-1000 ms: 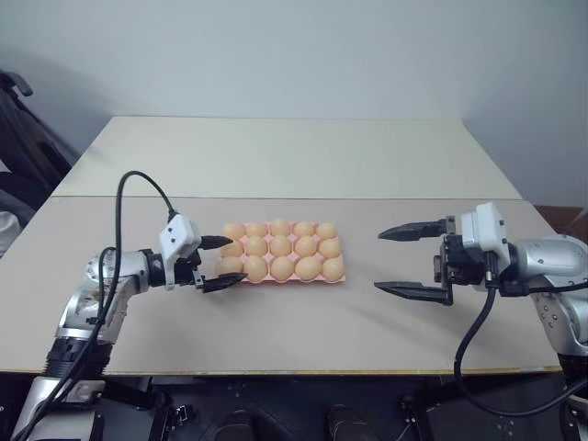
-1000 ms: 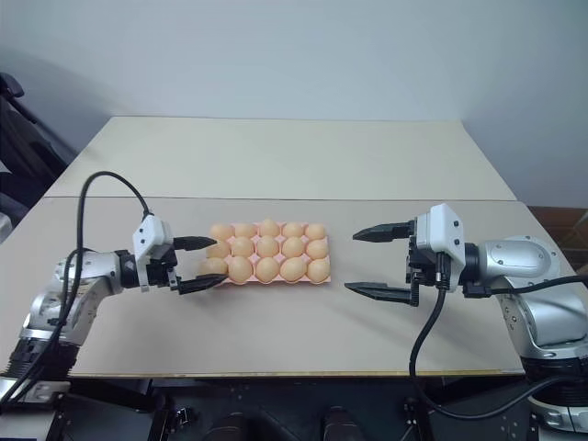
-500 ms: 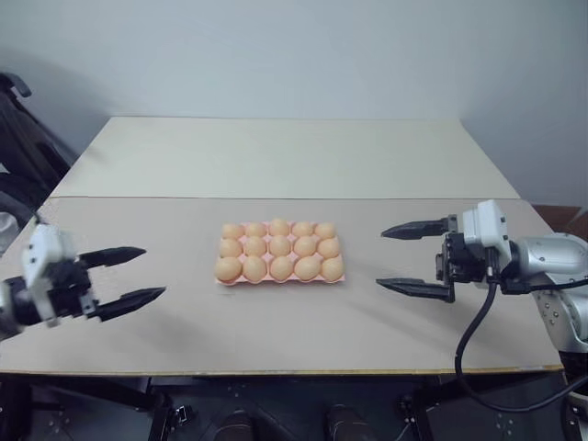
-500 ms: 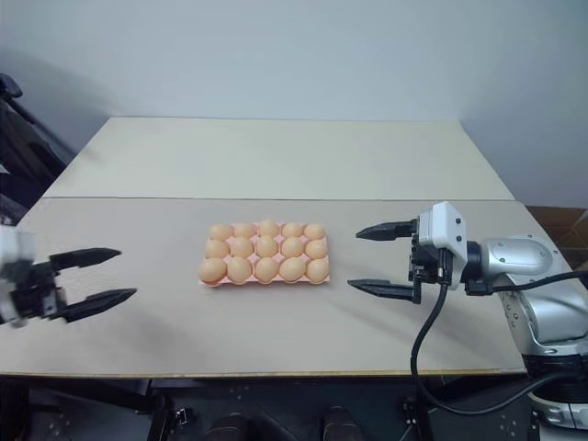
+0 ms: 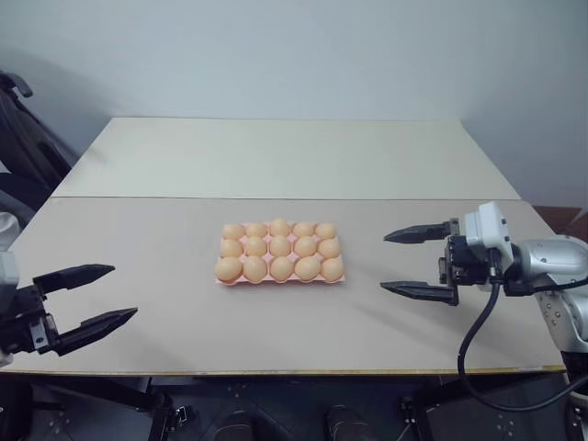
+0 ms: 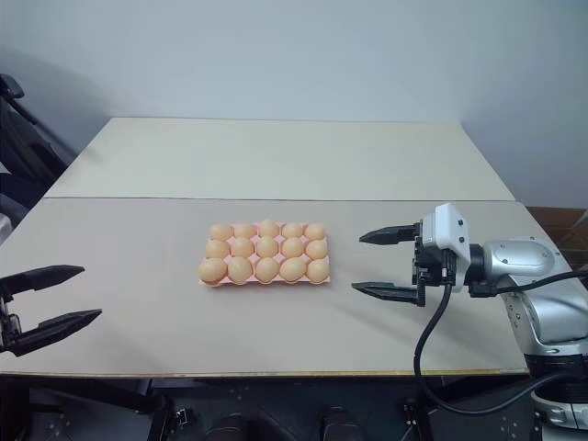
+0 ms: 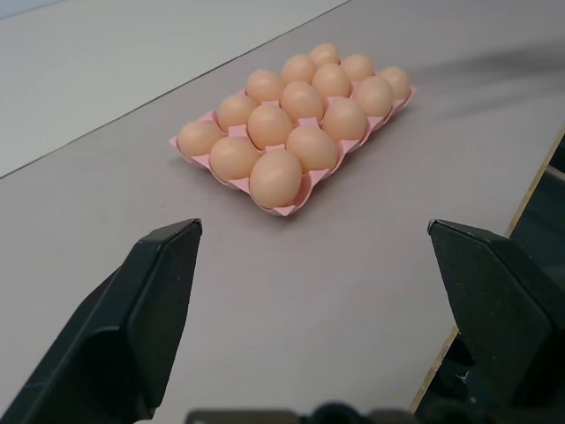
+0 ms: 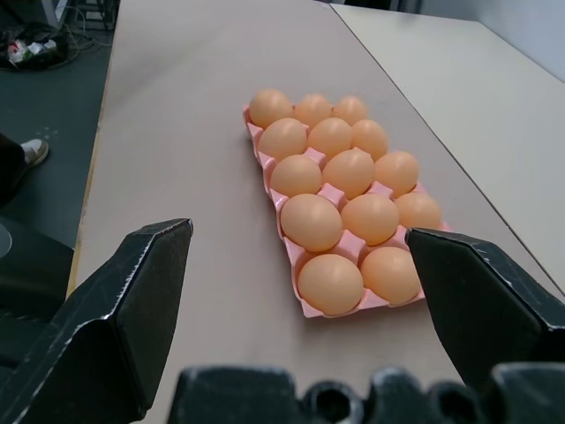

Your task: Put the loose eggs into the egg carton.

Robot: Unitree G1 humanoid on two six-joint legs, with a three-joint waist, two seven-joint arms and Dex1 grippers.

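**Carton full, both grippers empty**

At mid-table sits the carton (image 5: 280, 278) — all fifteen cups hold eggs (image 5: 280, 245), which hide most of its pink tray. The left gripper (image 5: 87, 297) hangs over the near left edge, fingers spread wide, its arm cut off by the frame. The right gripper (image 5: 421, 263) — equally wide, empty — faces the carton from the right, well apart.

Silver arm (image 5: 551, 259), white wrist block (image 5: 485, 230), black cable (image 5: 473, 335)
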